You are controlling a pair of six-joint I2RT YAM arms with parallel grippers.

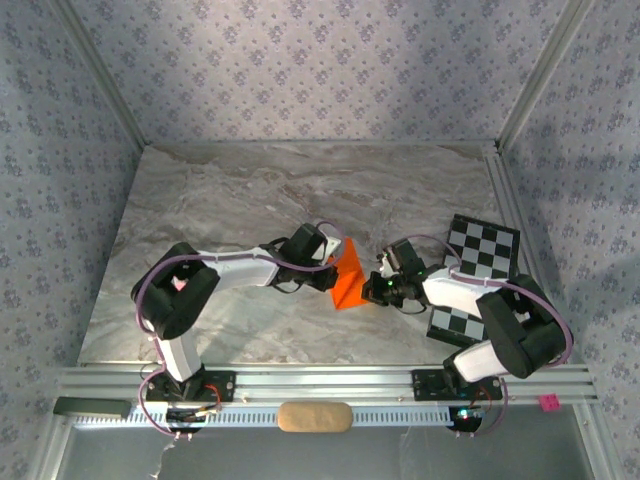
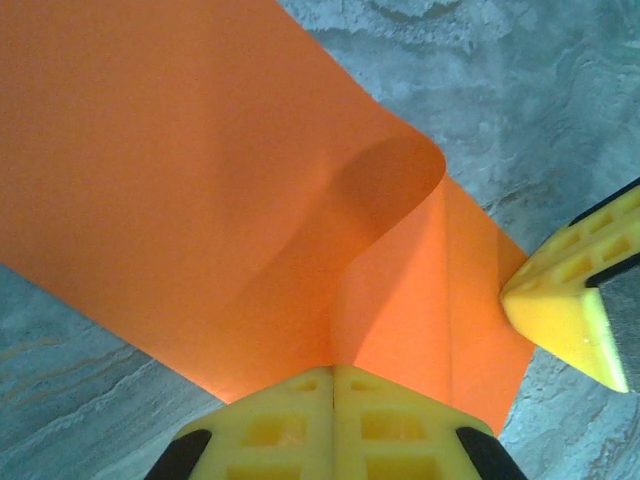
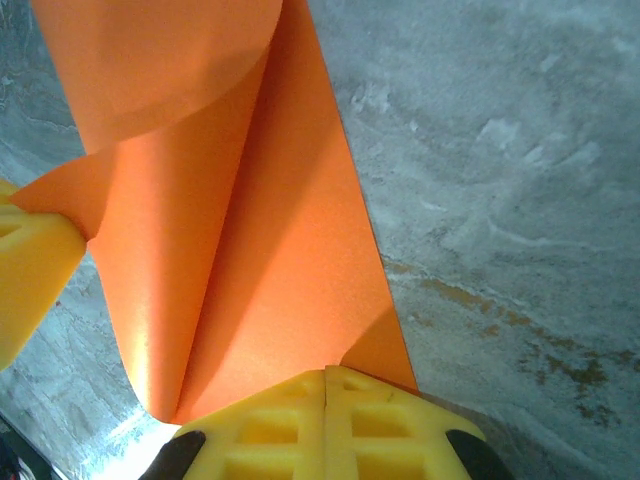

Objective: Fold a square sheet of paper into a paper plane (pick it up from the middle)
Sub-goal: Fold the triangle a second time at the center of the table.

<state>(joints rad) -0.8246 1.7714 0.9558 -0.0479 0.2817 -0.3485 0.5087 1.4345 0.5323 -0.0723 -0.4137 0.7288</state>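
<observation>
The square sheet of paper (image 1: 350, 281), bright orange and already creased, sits near the middle of the marble surface (image 1: 240, 200), between the two arms. In the top view it reads as a narrow, roughly triangular shape standing up from the surface rather than lying flat.

The left tool (image 1: 334, 262) meets the sheet from the left. Its wrist camera shows the left tool (image 2: 333, 372) with its yellow fingers pressed together, an edge of the sheet (image 2: 200, 180) pinched between them. One layer of paper curls up and over in a soft loop just beyond the grip. A yellow fingertip of the other arm (image 2: 565, 300) touches the sheet's far right edge.

The right tool (image 1: 373, 287) comes in from the right. Seen from its own wrist, the right tool (image 3: 327, 385) is likewise squeezed shut on the paper (image 3: 270, 250), which runs away from it as a long folded strip with a centre crease. The left arm's yellow finger (image 3: 30, 270) holds a corner at the left.

A black-and-white checkerboard card (image 1: 483, 248) lies at the right side of the surface, partly under the right arm.
</observation>
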